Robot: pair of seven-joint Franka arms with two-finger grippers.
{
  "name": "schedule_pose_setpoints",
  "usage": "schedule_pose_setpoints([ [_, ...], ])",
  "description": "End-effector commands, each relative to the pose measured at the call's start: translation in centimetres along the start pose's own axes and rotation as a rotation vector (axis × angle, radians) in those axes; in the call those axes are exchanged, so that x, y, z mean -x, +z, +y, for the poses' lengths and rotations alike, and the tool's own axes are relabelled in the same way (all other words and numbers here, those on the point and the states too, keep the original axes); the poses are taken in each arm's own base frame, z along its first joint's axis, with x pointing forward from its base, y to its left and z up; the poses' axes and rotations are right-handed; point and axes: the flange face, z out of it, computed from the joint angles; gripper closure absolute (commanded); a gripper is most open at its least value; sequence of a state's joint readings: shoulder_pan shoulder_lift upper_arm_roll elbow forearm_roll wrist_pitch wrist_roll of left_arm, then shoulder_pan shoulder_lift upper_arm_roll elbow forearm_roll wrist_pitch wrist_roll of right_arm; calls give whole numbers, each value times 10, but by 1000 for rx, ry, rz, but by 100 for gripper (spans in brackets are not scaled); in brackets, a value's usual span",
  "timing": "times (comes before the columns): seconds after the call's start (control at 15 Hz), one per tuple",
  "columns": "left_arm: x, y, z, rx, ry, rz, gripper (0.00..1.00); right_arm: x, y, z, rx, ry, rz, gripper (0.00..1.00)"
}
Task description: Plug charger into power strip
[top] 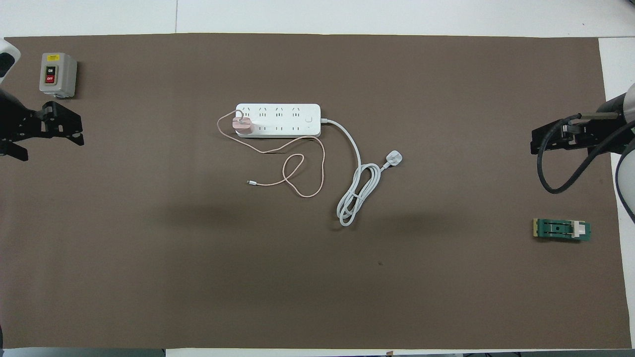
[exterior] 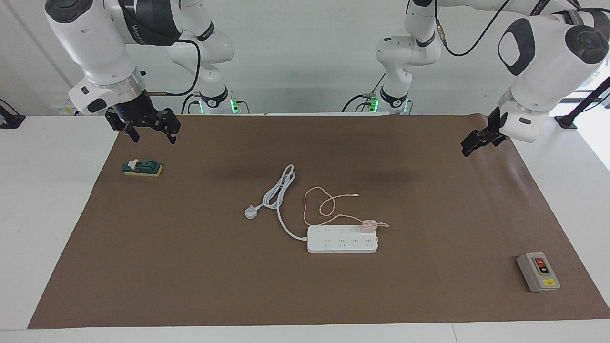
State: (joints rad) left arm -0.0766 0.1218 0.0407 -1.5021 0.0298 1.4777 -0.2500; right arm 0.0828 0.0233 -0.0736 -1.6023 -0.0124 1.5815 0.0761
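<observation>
The white power strip (exterior: 340, 244) (top: 283, 113) lies flat in the middle of the brown mat. The pale pink charger (exterior: 367, 226) (top: 242, 125) stands in the strip's end socket toward the left arm's end, in the row nearer to the robots. Its thin pink cable (exterior: 318, 206) (top: 303, 174) loops on the mat beside the strip. My left gripper (exterior: 472, 145) (top: 51, 149) hangs open and empty over the mat's edge at the left arm's end. My right gripper (exterior: 153, 138) (top: 536, 141) waits open and empty over the mat's edge at the right arm's end.
The strip's thick white cord ends in a white three-pin plug (exterior: 250, 212) (top: 394, 158) lying loose on the mat. A grey switch box (exterior: 538, 271) (top: 58, 74) sits at the left arm's end. A small green part (exterior: 142, 167) (top: 561, 229) lies at the right arm's end.
</observation>
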Motion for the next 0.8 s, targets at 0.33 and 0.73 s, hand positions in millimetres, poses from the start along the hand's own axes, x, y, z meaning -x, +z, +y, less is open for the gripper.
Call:
schedule_pose_setpoints([
  [0.33,34,4,-13,23,71,-6,0,6,-1,3,-19,1,4,0],
  [0.73,31,2,-16,39,64,-2,0,6,-1,3,-19,1,4,0],
])
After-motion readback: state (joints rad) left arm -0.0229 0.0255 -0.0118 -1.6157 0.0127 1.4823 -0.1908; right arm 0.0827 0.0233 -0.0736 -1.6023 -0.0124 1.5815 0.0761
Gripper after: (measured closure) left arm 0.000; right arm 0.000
